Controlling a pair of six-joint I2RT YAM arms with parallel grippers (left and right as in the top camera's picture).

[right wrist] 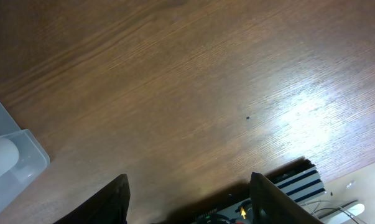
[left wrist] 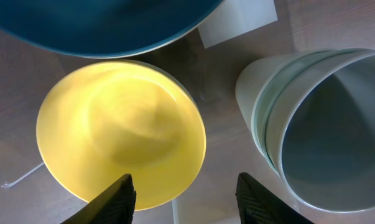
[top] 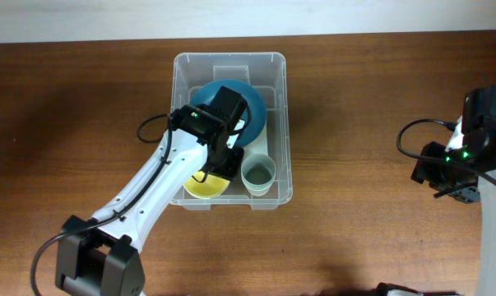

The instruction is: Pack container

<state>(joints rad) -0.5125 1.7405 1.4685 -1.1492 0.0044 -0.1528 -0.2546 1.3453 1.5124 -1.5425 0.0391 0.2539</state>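
Note:
The clear plastic container [top: 276, 123] stands at the table's middle. It holds a blue bowl [top: 256, 111], a yellow bowl [top: 202, 187] and pale green stacked cups [top: 258, 174]. My left gripper [top: 223, 156] is above the container, open and empty, just above the yellow bowl [left wrist: 122, 134], with the cups [left wrist: 318, 137] to its right and the blue bowl [left wrist: 106, 28] beyond. Its fingertips [left wrist: 184, 196] hold nothing. My right gripper [right wrist: 187, 199] is open and empty over bare wood at the far right [top: 457, 177]. A corner of the container [right wrist: 13, 165] shows in the right wrist view.
A white label [left wrist: 237, 22] lies on the container's base. The brown wooden table [top: 379, 99] surrounds the container. A black cable [top: 153, 127] loops off the left arm. The right arm's base [right wrist: 296, 183] sits at the table's edge.

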